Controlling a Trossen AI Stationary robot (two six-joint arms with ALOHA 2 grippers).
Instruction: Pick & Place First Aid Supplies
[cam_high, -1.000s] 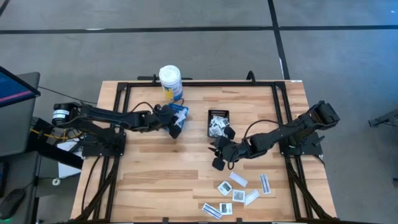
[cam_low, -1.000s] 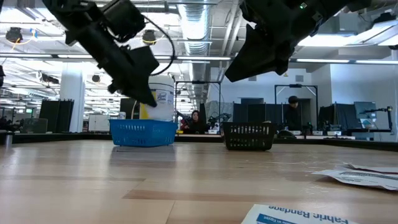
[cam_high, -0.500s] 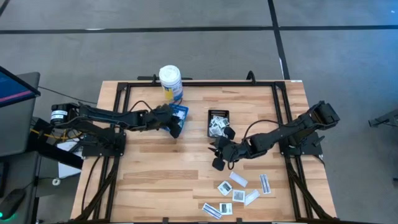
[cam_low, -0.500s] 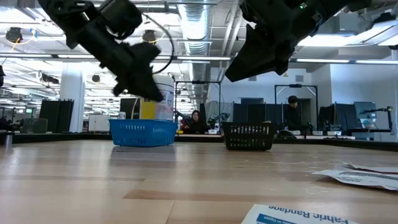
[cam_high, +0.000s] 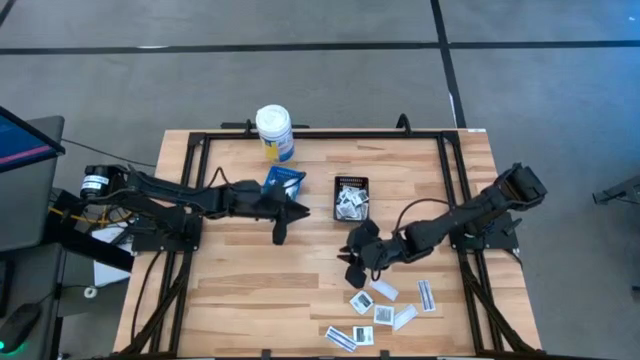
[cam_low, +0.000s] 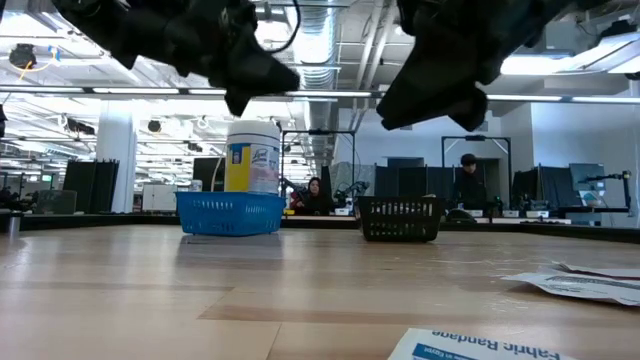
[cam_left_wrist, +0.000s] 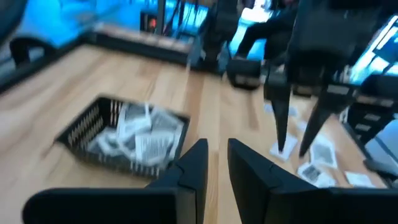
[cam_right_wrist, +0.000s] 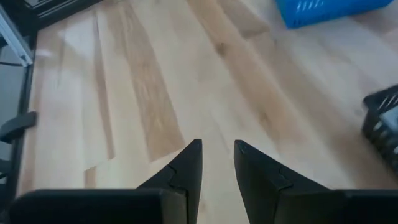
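Two grippers hang above the bench (cam_high: 250, 270): the left gripper (cam_high: 290, 214) sits just near of the blue tray (cam_high: 283, 183), its fingers (cam_left_wrist: 194, 163) parted by a narrow gap with nothing between them, and the right gripper (cam_high: 357, 262) sits near of the black tray (cam_high: 351, 197), its fingers (cam_right_wrist: 188, 163) likewise slightly apart and empty. The black tray holds a heap of white packets (cam_high: 349, 205), too jumbled to count; in the left wrist view they lie crumpled at all angles (cam_left_wrist: 140, 132). The blue tray has white packets in it. Seven or so loose packets (cam_high: 385, 309) lie flat on the bench at the near right, just near of the right gripper: squarish ones with dark print and narrow strips, one strip (cam_high: 426, 294) with its long axis running near to far, another (cam_high: 340, 339) at the near edge lying slantwise. A white bottle (cam_high: 273, 130) with a yellow label stands at the far edge, beyond the blue tray.
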